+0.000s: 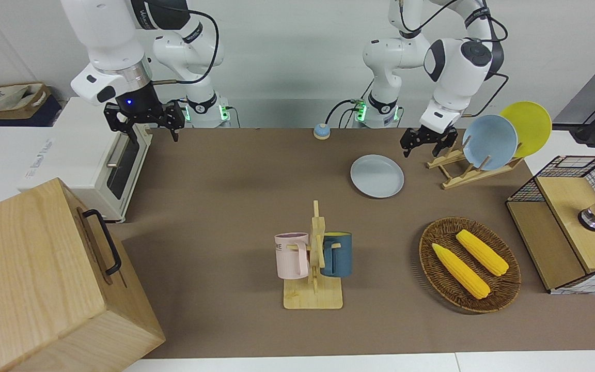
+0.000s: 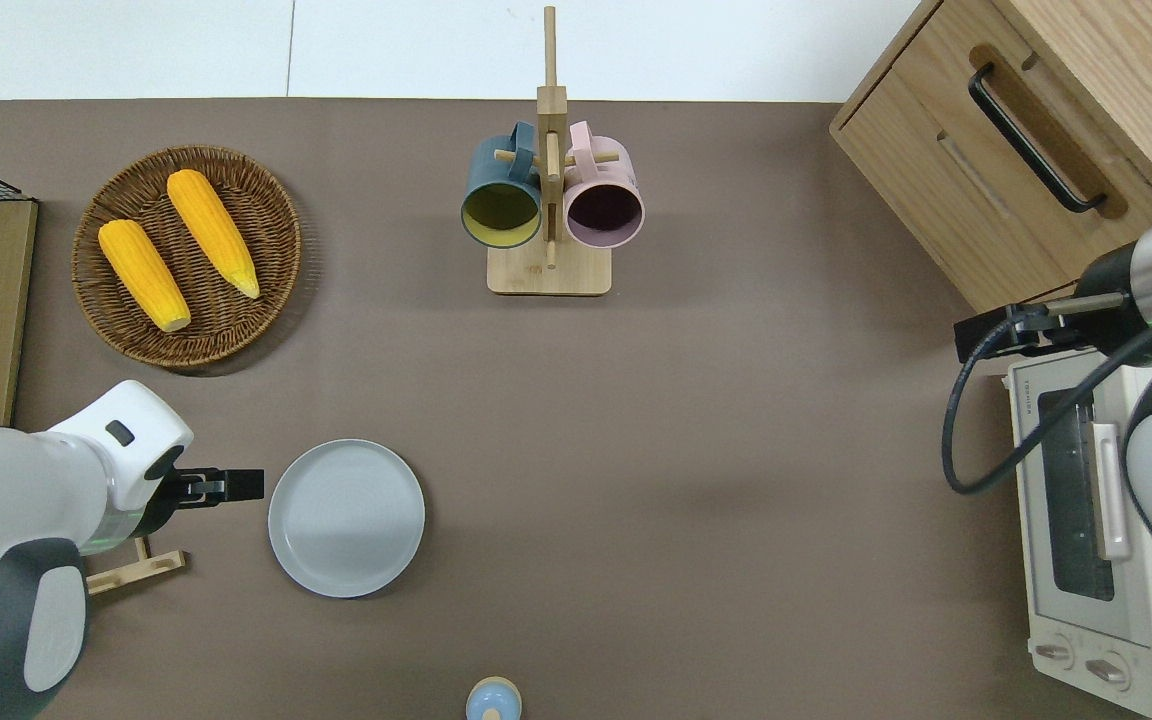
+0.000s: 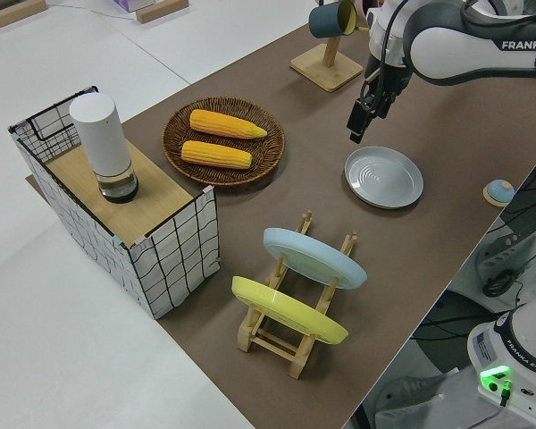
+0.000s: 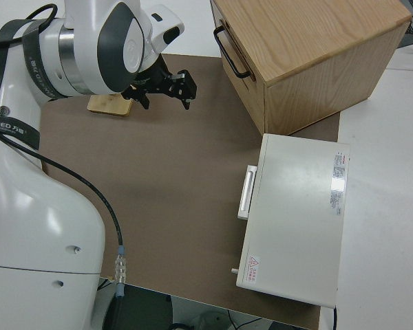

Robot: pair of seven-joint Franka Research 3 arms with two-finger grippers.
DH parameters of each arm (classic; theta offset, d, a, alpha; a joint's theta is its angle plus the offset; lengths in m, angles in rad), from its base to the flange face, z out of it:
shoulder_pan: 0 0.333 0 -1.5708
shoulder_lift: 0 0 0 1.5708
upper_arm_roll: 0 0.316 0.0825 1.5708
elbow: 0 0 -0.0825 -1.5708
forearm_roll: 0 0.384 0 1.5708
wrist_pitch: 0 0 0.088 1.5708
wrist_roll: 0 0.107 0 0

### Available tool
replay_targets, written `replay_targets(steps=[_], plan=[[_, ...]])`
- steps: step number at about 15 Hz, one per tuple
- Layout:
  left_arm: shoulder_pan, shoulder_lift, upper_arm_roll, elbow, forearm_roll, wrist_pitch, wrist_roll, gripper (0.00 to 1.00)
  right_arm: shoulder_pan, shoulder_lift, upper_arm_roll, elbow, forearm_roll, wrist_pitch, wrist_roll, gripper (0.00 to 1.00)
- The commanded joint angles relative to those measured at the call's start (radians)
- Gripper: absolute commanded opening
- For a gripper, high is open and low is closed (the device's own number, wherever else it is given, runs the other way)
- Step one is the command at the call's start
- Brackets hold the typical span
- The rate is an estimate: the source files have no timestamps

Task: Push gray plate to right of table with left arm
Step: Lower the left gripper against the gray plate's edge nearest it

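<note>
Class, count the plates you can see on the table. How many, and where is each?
3. The gray plate lies flat on the table; the light blue plate and yellow plate stand in the wooden rack beside it.

- We see the gray plate: pale gray, plain.
- Table: matte brown, white edges.
- Left arm: glossy white, black cables; left gripper black.
- Rack plates: light blue plate, yellow plate.
- Wicker basket dark brown weave, two yellow corn cobs.
- Mugs: teal mug, pink mug.
</note>
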Motion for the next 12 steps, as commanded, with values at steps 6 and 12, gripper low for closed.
replay_targets(steps=[6, 12], plan=[[-0.012, -0.034, -0.007, -0.248, -0.009, 0.285, -0.016, 1.00, -0.001, -0.006, 0.000, 0.001, 0.007, -0.010, 0.003, 0.983], [-0.021, 0.052, -0.009, -0.304, -0.009, 0.415, -0.015, 1.00, -0.001, -0.006, 0.000, 0.001, 0.007, -0.010, 0.005, 0.983]])
